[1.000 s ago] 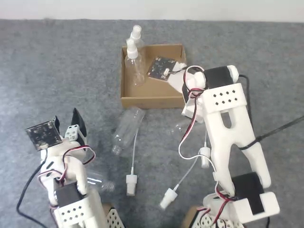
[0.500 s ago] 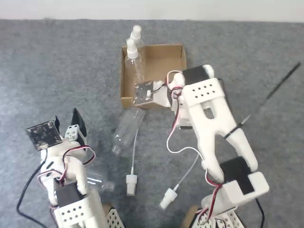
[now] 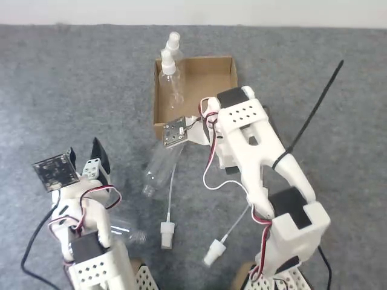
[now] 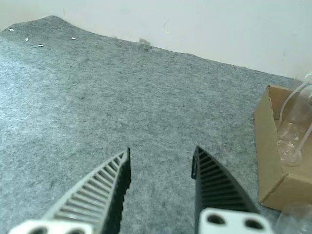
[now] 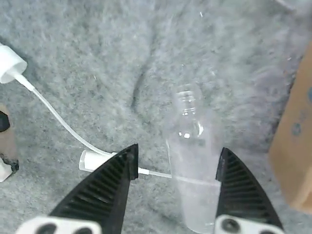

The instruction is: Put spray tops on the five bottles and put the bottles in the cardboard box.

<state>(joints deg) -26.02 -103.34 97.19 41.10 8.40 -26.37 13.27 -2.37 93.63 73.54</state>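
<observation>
An uncapped clear bottle (image 3: 161,162) (image 5: 194,161) lies on the carpet just in front of the cardboard box (image 3: 208,124). My right gripper (image 5: 178,152) hovers open over the bottle, one finger on each side of it. Two bottles with spray tops (image 3: 170,77) lean in the box's left side, also seen as the capped bottles (image 4: 294,130). Loose spray tops with long tubes lie nearer the arms: one spray top (image 3: 167,233) (image 5: 94,160) and a second spray top (image 3: 214,251) (image 5: 9,62). My left gripper (image 4: 161,168) (image 3: 91,158) stands open over bare carpet, left of the box (image 4: 274,163).
Another clear bottle (image 3: 127,232) lies beside the left arm's base. A black cable (image 3: 314,109) rises from the right arm. Grey carpet (image 3: 72,84) covers the table, with open room at the far left and the right.
The right arm has swung from over the box's right corner leftward and nearer, ending above the lying bottle. The left arm has not moved.
</observation>
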